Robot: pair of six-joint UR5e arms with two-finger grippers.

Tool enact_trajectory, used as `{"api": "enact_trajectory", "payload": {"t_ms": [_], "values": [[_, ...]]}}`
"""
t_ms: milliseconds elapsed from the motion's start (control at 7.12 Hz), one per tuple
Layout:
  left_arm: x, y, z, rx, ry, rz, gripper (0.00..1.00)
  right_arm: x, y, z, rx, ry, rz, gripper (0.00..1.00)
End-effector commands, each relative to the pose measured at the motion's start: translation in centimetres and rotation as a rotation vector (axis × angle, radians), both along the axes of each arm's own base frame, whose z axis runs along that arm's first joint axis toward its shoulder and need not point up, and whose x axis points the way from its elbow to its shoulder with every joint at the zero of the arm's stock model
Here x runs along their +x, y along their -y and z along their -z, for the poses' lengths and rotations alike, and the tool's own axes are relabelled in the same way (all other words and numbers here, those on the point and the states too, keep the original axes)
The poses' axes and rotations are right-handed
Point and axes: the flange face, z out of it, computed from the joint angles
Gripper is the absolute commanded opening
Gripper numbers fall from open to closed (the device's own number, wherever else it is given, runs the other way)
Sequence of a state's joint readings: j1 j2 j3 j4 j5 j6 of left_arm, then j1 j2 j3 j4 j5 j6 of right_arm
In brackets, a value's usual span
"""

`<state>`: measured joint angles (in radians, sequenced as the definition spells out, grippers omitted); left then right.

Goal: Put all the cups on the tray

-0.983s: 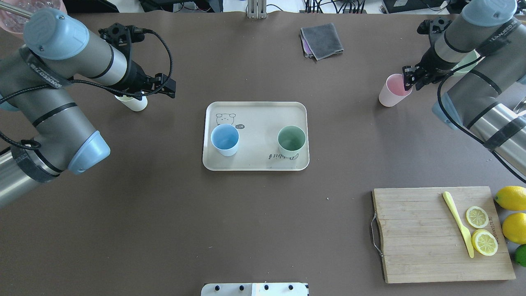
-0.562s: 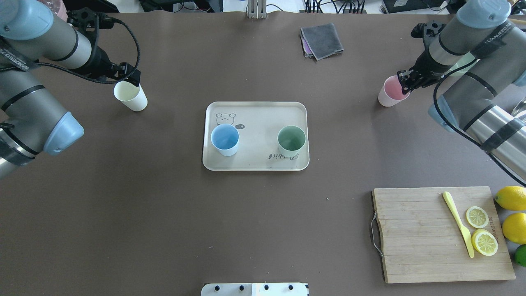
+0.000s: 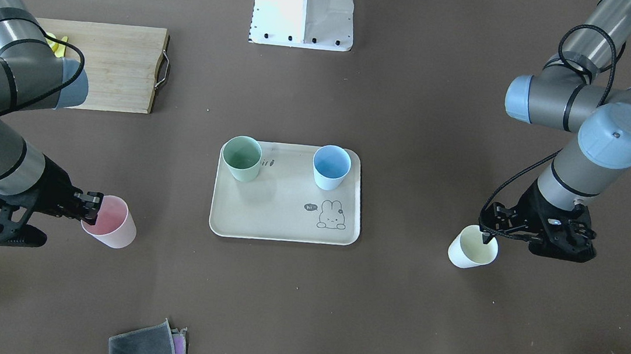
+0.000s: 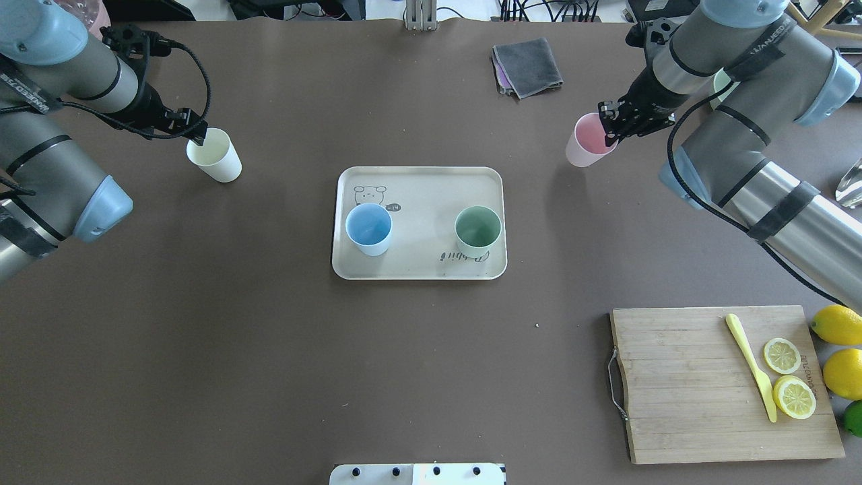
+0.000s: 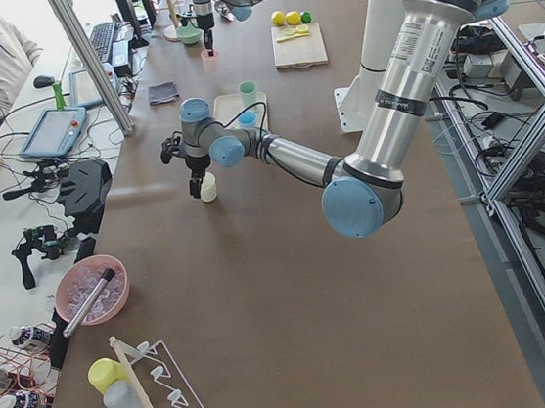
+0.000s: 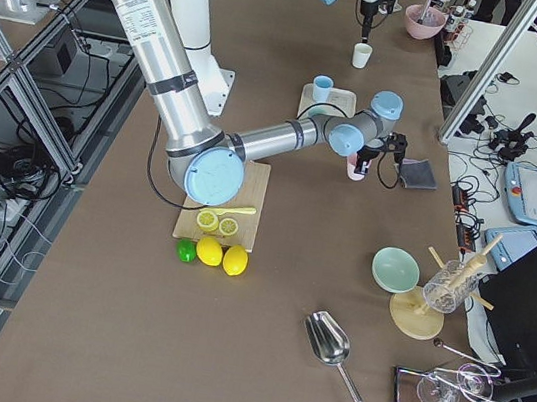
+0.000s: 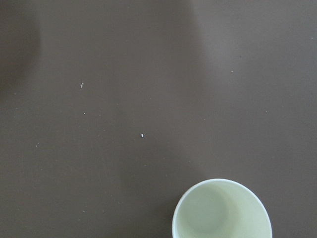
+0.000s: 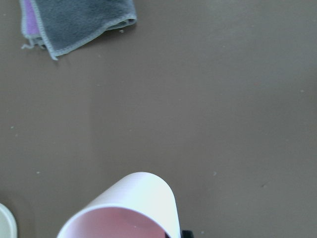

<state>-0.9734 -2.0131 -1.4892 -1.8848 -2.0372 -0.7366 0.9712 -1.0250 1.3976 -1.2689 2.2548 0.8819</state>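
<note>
- The pink cup [image 4: 587, 140] is now found nearer the tray [image 4: 421, 192] than it was a second ago. It is carried in from the right arm's side and is seen tilted in the right wrist view, so it appears to be lifted off the table.
- The right gripper [image 4: 609, 125] is clamped on the pink cup's rim. The rim wall is pinched between the jaws on the side turned away from the tray, and the cup body hangs below and toward the tray.
- The pink cup is not yet over the tray. It is held off the far corner on the right arm's side, still apart from the rim.
- The cream-yellow cup [image 4: 215, 156] is unmoved, upright on the table well off the tray on the left arm's side.
- The left gripper [image 4: 197, 137] has been brought from above that cup to the rim edge away from the tray. Whether the jaws are closed on the wall cannot be told.
- The blue cup [image 4: 368, 228] and green cup [image 4: 478, 229] stand upright on the tray, so half the task is judged done, with a third cup under way.
</note>
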Motion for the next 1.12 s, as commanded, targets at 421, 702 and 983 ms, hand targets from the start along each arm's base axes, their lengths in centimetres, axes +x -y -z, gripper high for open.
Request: {"api": "enact_trajectory", "payload": {"t_ms": [421, 702, 983], "values": [[3.2, -0.8, -0.8, -0.026, -0.006, -0.016, 0.13, -8.8, -6.0, 7.2, -0.038, 0.061, 0.007, 0.00], [4.0, -0.4, 1.7, -0.011, -0.030, -0.015, 0.00, -10.1, -6.6, 8.1, -0.023, 0.062, 0.017, 0.00], [6.0, 1.0, 9.4, 0.004, -0.092, 0.015, 0.00, -12.1, -7.5, 9.5, -0.047, 0.073, 0.019, 0.00]]}}
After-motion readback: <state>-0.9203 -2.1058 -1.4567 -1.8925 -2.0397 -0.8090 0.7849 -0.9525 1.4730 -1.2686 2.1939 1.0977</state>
